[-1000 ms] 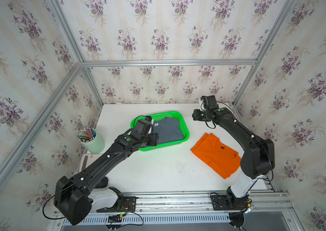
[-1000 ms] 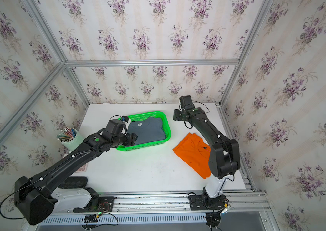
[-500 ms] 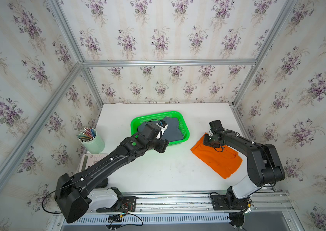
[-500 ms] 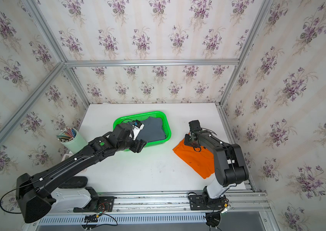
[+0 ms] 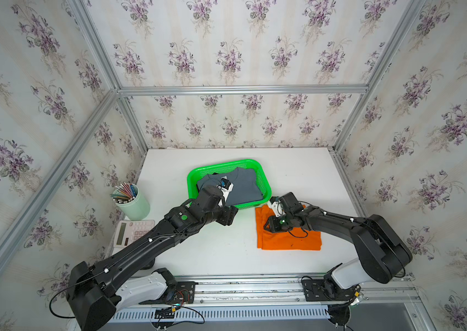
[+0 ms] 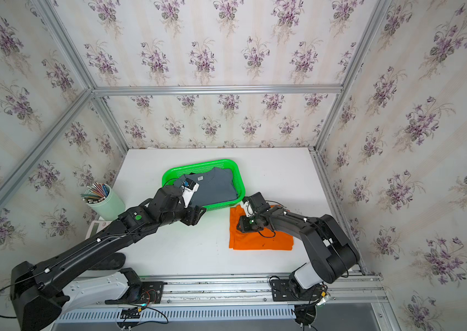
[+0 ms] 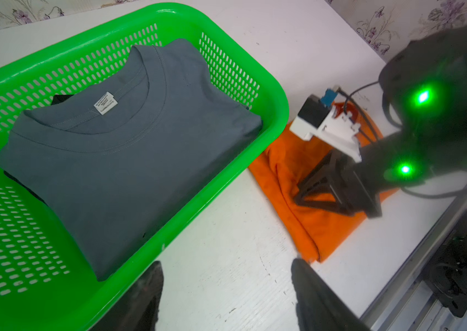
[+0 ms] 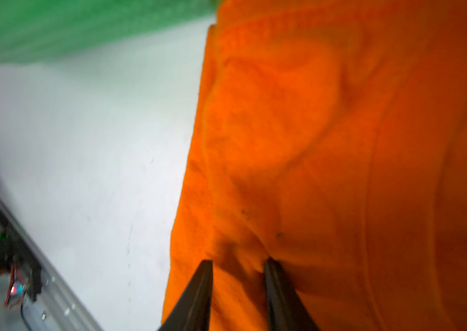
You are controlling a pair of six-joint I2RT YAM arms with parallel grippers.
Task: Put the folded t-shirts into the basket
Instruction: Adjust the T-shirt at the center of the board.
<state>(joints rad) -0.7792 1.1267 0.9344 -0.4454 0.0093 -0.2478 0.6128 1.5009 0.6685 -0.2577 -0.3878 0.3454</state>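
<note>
The green basket [image 5: 228, 164] [image 7: 279, 106] holds the slate grey-blue t-shirt [image 5: 245, 187] [image 7: 126, 160] folded flat on top of the black t-shirt [image 7: 59, 99], of which only edges show. Just right of the basket the orange t-shirt [image 5: 289, 240] [image 6: 264, 243] lies on the table. My right gripper [image 8: 238, 263] [image 5: 268, 226] is low on that shirt's left side, its jaws part open at the orange cloth. High over the basket's front edge, my left gripper [image 7: 226, 266] [image 5: 228, 217] is open and holds nothing.
A pale cup of pencils [image 5: 133, 202] and a calculator [image 5: 133, 232] sit at the table's left edge. Metal frame posts and patterned walls close in the table on three sides. The arms' mounting rail [image 5: 249, 286] runs along the front.
My right arm swung from over the back of the table down onto the orange t-shirt and its jaws narrowed on the cloth; the shirt turned and shifted left. My left gripper shifted a little at the same height.
</note>
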